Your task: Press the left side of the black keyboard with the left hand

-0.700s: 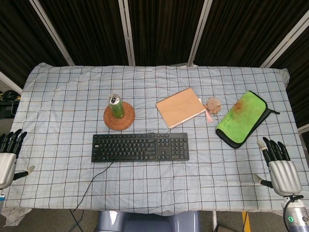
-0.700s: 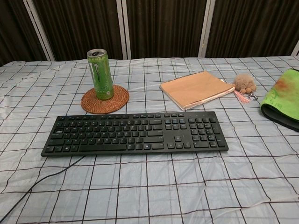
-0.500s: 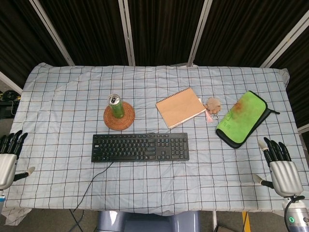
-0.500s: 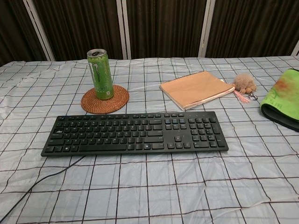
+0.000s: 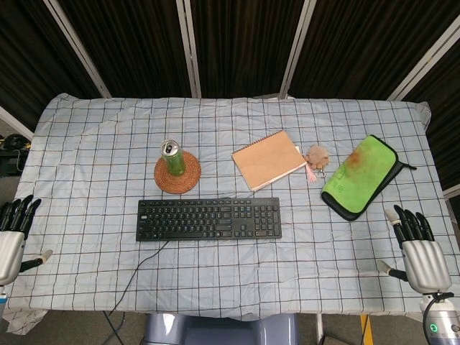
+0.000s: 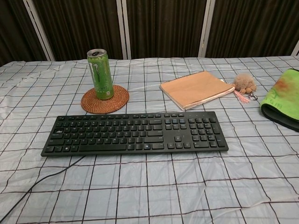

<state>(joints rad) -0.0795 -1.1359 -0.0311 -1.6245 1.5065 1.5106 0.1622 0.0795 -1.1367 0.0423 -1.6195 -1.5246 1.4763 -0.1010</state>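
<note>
The black keyboard (image 5: 208, 218) lies flat near the front middle of the checked tablecloth, also filling the chest view as the keyboard (image 6: 134, 132), with its cable running off the front left. My left hand (image 5: 11, 243) hovers at the table's front left corner, far left of the keyboard, fingers straight and apart, holding nothing. My right hand (image 5: 417, 251) hangs at the front right corner, also open and empty. Neither hand shows in the chest view.
A green can (image 5: 172, 159) stands on a woven coaster (image 5: 177, 172) just behind the keyboard's left half. A tan notebook (image 5: 269, 159), a small furry keychain (image 5: 316, 156) and a green pouch (image 5: 359, 175) lie to the right.
Both hands have stayed practically where they were. Nothing on the table has moved.
</note>
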